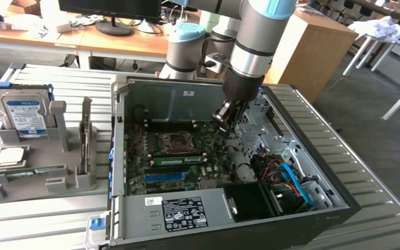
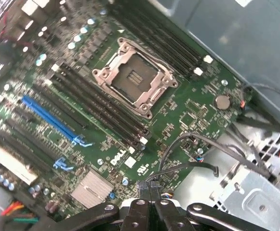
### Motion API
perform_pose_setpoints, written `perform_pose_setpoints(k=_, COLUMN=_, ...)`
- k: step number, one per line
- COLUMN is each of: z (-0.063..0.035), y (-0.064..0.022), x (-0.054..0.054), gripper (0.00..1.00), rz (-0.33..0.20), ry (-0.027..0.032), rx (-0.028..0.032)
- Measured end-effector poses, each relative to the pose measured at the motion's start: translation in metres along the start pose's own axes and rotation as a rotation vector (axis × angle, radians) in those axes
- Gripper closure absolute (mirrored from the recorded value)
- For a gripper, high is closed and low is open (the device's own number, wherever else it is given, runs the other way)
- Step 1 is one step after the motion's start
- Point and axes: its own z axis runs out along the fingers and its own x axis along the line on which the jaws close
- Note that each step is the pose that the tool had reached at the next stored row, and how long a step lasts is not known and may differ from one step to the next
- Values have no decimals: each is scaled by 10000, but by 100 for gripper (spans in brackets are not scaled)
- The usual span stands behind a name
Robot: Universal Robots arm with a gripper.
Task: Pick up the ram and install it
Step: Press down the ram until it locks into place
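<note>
The arm reaches down into the open computer case [image 1: 186,99], which lies on its side on the slatted counter [image 1: 40,219] so that the motherboard [image 1: 179,156] faces upward. The gripper [image 1: 222,124] hangs above the board, near the drive cage at the exterior view's right; in the wrist view its fingertips [image 2: 149,192] are pressed together with nothing between them, so it is closed and empty. A green stick that looks like the ram [image 1: 177,160] lies horizontally across the board just below the CPU socket [image 1: 175,141] in the exterior view, in line with the memory slots; whether it is fully seated cannot be told. The wrist view looks over the socket [image 2: 132,79], the black memory slots [image 2: 96,108] and the long blue slot [image 2: 50,118], apparently the camera's angle for checking the board. On the grey holder [image 1: 44,156] at the exterior view's left, the silver hard drive [image 1: 23,114] stands upright in its cradle, kept apart from the case.
</note>
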Motion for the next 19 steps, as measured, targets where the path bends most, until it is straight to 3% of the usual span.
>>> perform_pose_setpoints(k=19, z=8, y=0, x=0, gripper=90, rz=3464, ry=103, rx=14)
